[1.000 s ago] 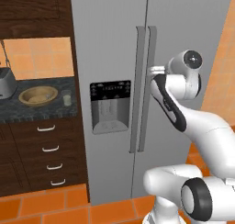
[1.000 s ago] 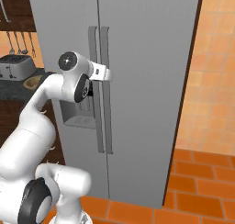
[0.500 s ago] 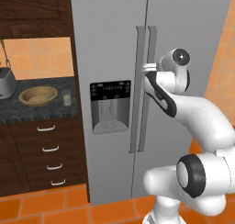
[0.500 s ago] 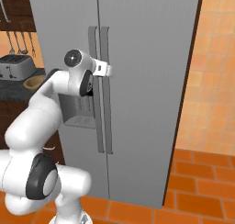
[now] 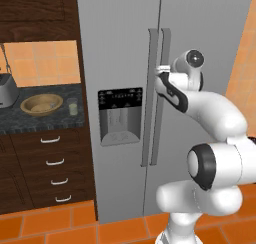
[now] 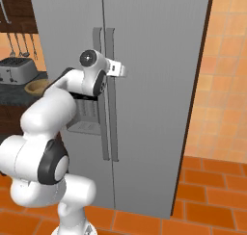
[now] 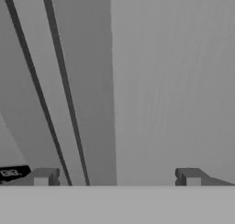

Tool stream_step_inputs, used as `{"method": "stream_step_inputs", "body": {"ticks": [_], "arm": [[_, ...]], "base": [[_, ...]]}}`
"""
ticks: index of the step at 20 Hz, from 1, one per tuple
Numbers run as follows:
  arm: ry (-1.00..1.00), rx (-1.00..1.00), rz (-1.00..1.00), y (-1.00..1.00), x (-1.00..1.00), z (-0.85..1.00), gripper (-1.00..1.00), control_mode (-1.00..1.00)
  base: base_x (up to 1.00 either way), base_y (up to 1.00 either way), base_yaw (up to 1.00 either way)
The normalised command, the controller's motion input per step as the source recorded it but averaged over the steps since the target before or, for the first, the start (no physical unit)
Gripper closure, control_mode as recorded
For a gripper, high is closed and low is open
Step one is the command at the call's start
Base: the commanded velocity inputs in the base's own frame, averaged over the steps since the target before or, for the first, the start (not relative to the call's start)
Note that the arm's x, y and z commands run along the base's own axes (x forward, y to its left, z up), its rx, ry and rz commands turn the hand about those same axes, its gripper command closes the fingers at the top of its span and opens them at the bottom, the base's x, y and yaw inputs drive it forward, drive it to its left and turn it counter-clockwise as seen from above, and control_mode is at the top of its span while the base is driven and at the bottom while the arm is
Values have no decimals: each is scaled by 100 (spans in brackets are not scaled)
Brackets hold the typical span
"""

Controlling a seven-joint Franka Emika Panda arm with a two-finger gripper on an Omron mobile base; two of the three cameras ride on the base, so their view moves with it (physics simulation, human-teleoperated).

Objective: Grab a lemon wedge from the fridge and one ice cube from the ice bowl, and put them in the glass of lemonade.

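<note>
Fridge-opening step: gripper (image 6: pixel 122 71), jaws spread and empty, at the right-door handle (image 5: pixel 164 88) of the closed fridge (image 5: pixel 120 48), centre frame; next it must straddle and clamp that handle.

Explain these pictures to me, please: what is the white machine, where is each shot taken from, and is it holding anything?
The white machine is a robot arm on a mobile base, in a simulated kitchen. Two pictures come from cameras on the base, behind the arm to its left and right. The third looks along the hand itself. The arm reaches toward the grey fridge, its gripper at the right door's handle. Its fingers stand open and hold nothing; both doors are shut. On the dark counter to the fridge's left sit a wooden ice bowl, a glass of lemonade and a toaster.
</note>
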Motion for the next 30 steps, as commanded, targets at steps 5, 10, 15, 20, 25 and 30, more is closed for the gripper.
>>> {"method": "stream_step_inputs", "body": {"ticks": [5,10,15,20,25,30], "arm": [[0,0,0,0,57,-28,-100,-100],[-1,0,0,0,60,-39,-100,-100],[0,0,0,0,50,-13,-100,-100],[0,0,0,0,28,-9,-100,-100],[0,0,0,0,3,-2,100,-100],[0,0,0,-5,9,-3,100,-100]], "base": [[0,0,0],[0,0,0],[0,0,0],[0,0,0],[0,0,0],[0,0,0]]}}
